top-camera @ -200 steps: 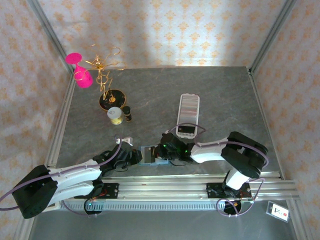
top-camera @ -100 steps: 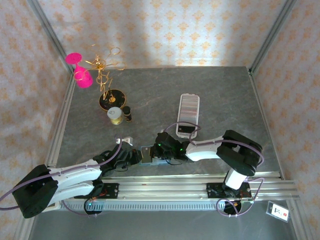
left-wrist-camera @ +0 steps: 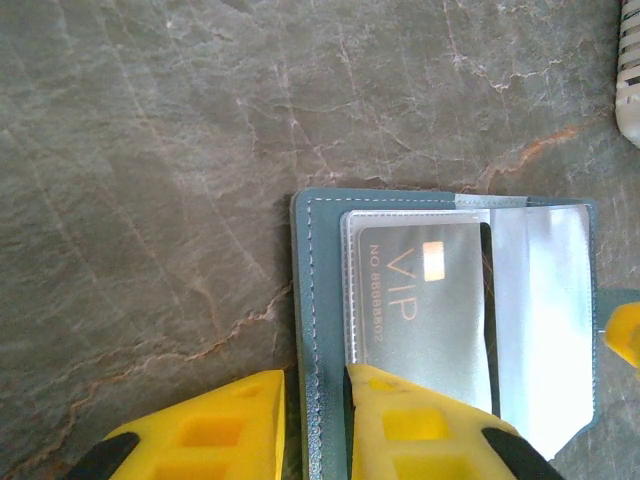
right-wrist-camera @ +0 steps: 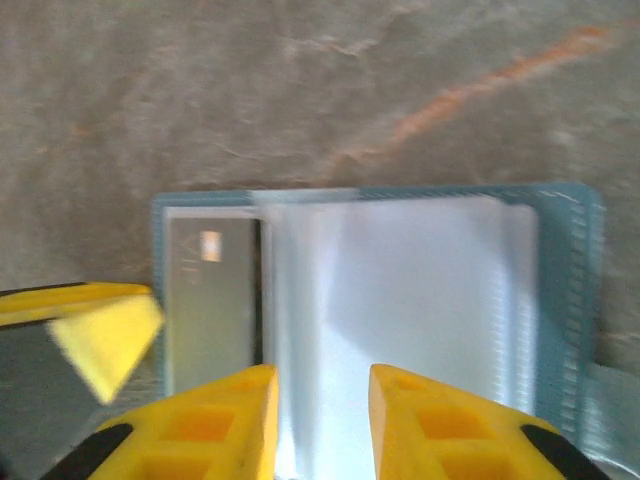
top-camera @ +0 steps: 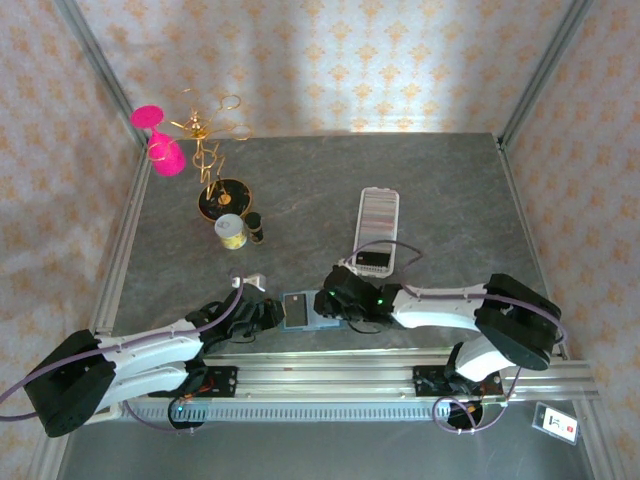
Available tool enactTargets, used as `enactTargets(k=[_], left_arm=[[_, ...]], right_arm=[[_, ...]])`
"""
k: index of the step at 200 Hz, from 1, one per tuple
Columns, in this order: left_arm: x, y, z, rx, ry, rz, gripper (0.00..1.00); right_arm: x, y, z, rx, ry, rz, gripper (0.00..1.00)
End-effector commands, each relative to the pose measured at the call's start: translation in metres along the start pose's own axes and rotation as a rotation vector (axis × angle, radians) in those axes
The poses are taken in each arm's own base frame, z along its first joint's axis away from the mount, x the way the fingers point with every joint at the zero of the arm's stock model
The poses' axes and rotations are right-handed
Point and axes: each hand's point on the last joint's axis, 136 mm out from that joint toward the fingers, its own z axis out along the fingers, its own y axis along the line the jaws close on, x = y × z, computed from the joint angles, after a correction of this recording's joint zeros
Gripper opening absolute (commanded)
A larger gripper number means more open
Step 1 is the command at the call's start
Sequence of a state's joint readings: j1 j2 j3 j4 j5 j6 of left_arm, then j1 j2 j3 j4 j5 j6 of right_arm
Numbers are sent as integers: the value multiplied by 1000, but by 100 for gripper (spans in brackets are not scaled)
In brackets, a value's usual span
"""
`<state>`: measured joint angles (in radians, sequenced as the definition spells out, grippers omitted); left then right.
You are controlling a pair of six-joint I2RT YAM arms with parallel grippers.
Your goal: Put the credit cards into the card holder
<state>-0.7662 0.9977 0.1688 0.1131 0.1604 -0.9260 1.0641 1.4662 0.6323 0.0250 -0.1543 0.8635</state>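
The card holder [left-wrist-camera: 318, 215] lies open and flat on the table [left-wrist-camera: 150, 150]. Its stitched teal margin runs straight in between the jaws of the left gripper [left-wrist-camera: 315, 380], which stand partly open on either side of that margin, not pinching it. Just ahead of one of its fingertips, a dark card [left-wrist-camera: 425, 300] marked VIP sits inside a clear sleeve [left-wrist-camera: 540, 320]. The right gripper [right-wrist-camera: 320, 372] hangs over the pale sleeves from the opposite side. Its jaws are parted a little, with nothing I can make out between them (this view is blurred, so a thin leaf of film could escape notice). The dark card lies off to one side of those jaws, next to the left gripper's finger [right-wrist-camera: 100, 340]. The other credit cards [top-camera: 378, 212] stand on edge in the white tray [top-camera: 378, 192], well beyond both sets of jaws and farther out on the table. I judge each card to be light, stiff and slick, so it is best pinched across its flat faces near a short edge, leaving the far end free to lead into a pocket. The sleeves look limp and likely to buckle or close at the mouth. The holder itself seems light enough to slide, so a hold on its margin would matter.
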Motion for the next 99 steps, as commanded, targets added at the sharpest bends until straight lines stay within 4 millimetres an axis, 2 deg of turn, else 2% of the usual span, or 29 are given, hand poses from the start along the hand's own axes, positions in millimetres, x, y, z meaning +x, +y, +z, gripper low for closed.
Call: enactTargets(k=[1, 58, 78, 99], left_arm=[[6, 1, 1, 10, 13, 0, 21], [6, 0, 1, 14, 16, -4, 21], [8, 0, 2, 21, 20, -11, 21], [8, 2, 2, 15, 19, -12, 21]], right_arm=[[8, -26, -2, 89, -5, 5, 31], [21, -29, 12, 116, 40, -9, 32], [23, -19, 18, 96, 49, -16, 34], [22, 0, 22, 32, 54, -10, 34]])
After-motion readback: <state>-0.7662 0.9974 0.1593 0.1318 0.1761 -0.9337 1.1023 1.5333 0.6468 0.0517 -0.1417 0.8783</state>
